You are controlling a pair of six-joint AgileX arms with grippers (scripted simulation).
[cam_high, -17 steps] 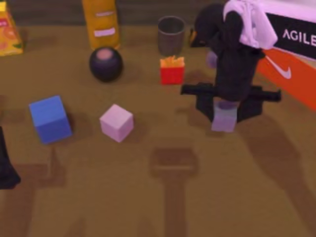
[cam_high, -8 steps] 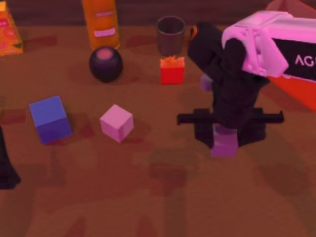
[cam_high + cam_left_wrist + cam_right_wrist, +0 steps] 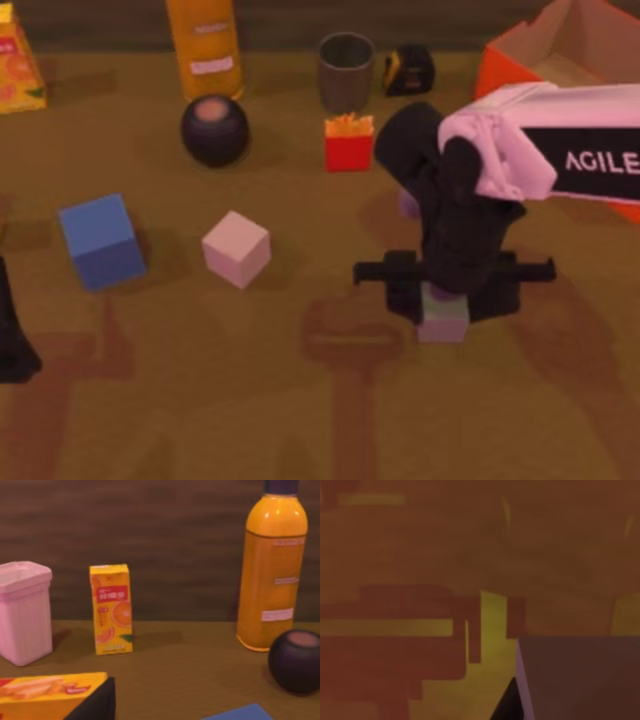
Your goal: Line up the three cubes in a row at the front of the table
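My right gripper (image 3: 443, 308) points down at the table (image 3: 300, 420), right of centre, shut on the smallest pale grey-blue cube (image 3: 443, 322). That cube fills one corner of the right wrist view (image 3: 580, 680), just above the table. The large blue cube (image 3: 100, 240) rests at the left, and its corner shows in the left wrist view (image 3: 240, 714). The medium pale pink cube (image 3: 236, 248) sits to its right. My left gripper (image 3: 12, 350) stays parked at the left edge, open.
Along the back stand an orange bottle (image 3: 205, 45), a black ball (image 3: 214, 129), a grey cup (image 3: 346, 70), a red fries box (image 3: 348, 141) and a juice carton (image 3: 15, 65). An orange shoebox (image 3: 560, 50) sits at the back right.
My right arm has carried the small cube toward the front of the table and slightly left. The two other cubes and the left arm have not moved.
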